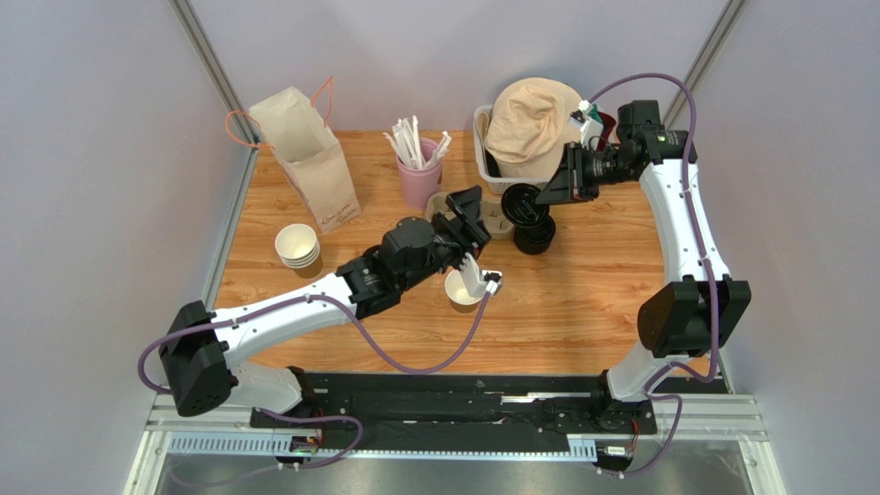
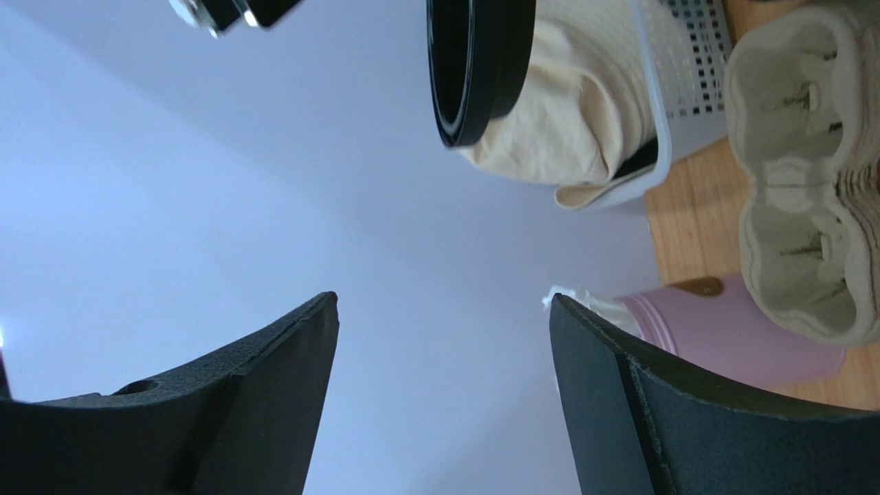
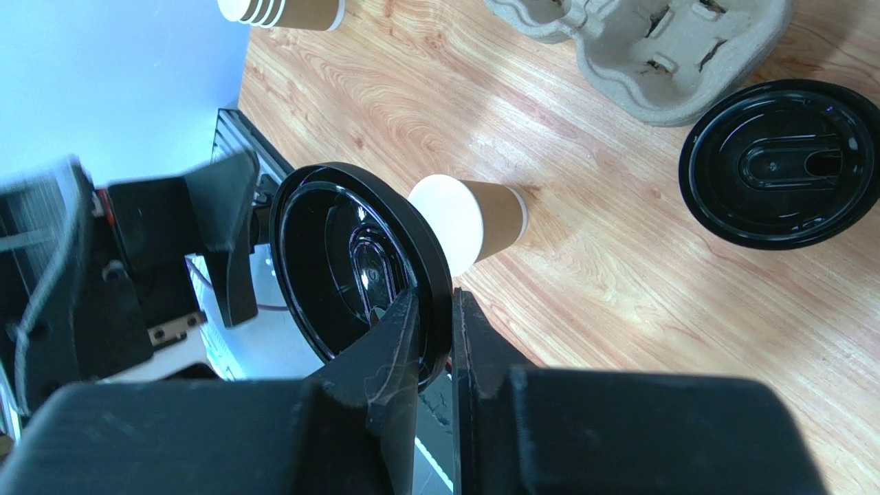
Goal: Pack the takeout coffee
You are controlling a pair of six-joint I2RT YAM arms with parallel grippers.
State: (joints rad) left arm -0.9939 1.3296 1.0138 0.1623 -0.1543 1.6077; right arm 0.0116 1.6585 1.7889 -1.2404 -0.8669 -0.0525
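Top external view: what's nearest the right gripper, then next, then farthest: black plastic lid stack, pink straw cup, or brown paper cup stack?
From the right gripper:
1. black plastic lid stack, right beside it, toward the arm bases.
2. pink straw cup, off to the left.
3. brown paper cup stack, far left.

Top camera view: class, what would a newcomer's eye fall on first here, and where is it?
The right gripper pinches a black lid by its rim, at the back right of the table. Mid-table stands a lidless paper cup, just beside the open, empty left gripper. A beige hat fills the white basket at the back.
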